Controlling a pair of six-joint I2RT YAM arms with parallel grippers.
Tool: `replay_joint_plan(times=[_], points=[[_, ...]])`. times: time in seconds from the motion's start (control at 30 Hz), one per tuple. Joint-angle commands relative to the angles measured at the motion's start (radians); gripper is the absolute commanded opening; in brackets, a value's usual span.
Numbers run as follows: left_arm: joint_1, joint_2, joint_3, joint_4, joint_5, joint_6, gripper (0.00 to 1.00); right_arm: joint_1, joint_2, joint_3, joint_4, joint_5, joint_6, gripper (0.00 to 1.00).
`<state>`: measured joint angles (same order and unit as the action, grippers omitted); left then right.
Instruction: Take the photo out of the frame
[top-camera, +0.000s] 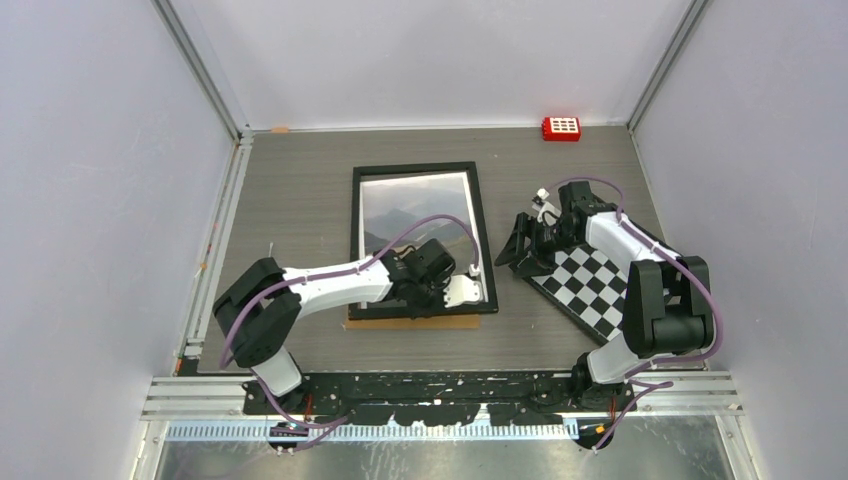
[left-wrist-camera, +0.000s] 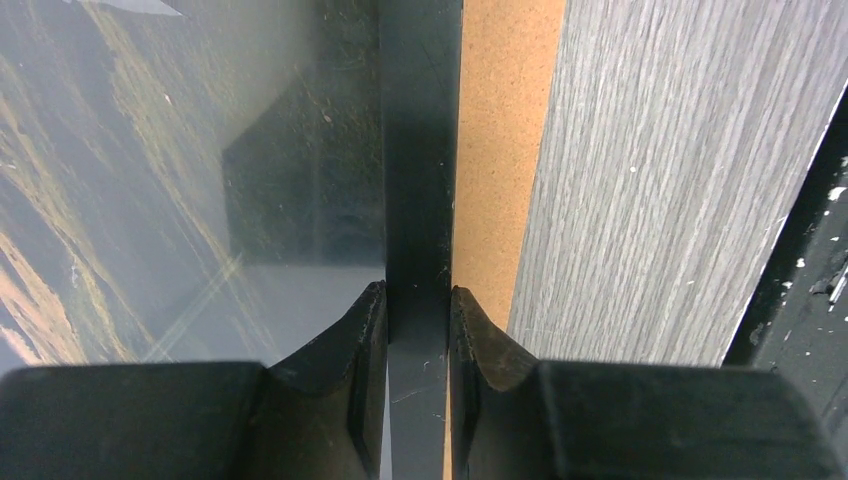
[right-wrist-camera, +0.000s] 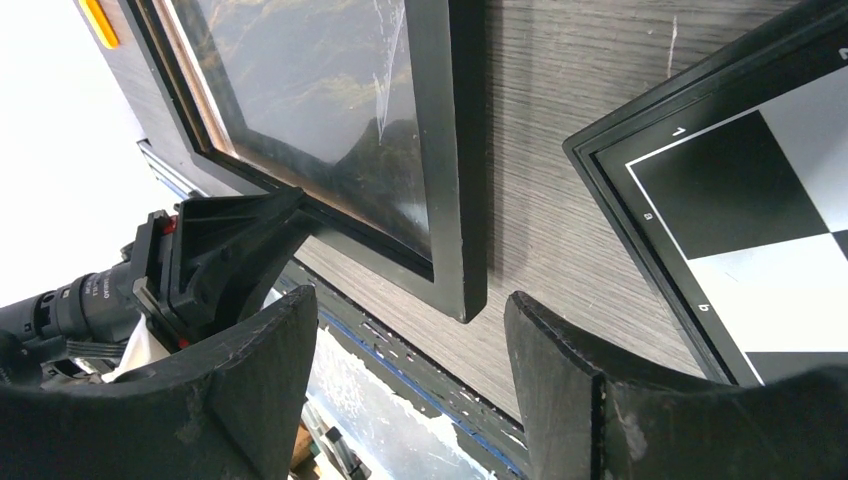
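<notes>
The black frame (top-camera: 481, 230) lies flat in the middle of the table with the mountain photo (top-camera: 415, 205) inside it under glass. My left gripper (top-camera: 434, 299) is shut on the frame's near rail (left-wrist-camera: 418, 150): one finger (left-wrist-camera: 365, 330) rests on the glass side over the photo (left-wrist-camera: 150, 150) and the other on the outer side. A brown board (left-wrist-camera: 505, 120) sticks out beneath that rail. My right gripper (top-camera: 520, 245) hovers open, right of the frame, holding nothing. In the right wrist view the gripper (right-wrist-camera: 410, 305) looks at the frame's corner (right-wrist-camera: 455, 150).
A black-and-white checkerboard (top-camera: 590, 285) lies at an angle on the right, under the right arm, and also shows in the right wrist view (right-wrist-camera: 760, 180). A small red block (top-camera: 561, 128) sits at the back right by the wall. White walls close in three sides.
</notes>
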<state>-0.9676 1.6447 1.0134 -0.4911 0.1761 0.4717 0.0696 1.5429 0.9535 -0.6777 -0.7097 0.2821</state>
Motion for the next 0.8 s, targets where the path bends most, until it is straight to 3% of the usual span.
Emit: replay_joint_plan(times=[0.0, 0.53, 0.77], points=[[0.018, -0.048, 0.057, 0.022, 0.035, -0.028, 0.0, -0.002, -0.026, -0.008, 0.016, -0.029, -0.01, 0.72], [0.087, 0.021, 0.078, 0.081, -0.015, -0.048, 0.0, -0.001, -0.042, -0.045, 0.042, -0.041, 0.006, 0.72], [0.112, -0.011, 0.091, 0.083, 0.091, -0.057, 0.0, -0.001, -0.043, -0.064, 0.06, -0.043, 0.016, 0.69]])
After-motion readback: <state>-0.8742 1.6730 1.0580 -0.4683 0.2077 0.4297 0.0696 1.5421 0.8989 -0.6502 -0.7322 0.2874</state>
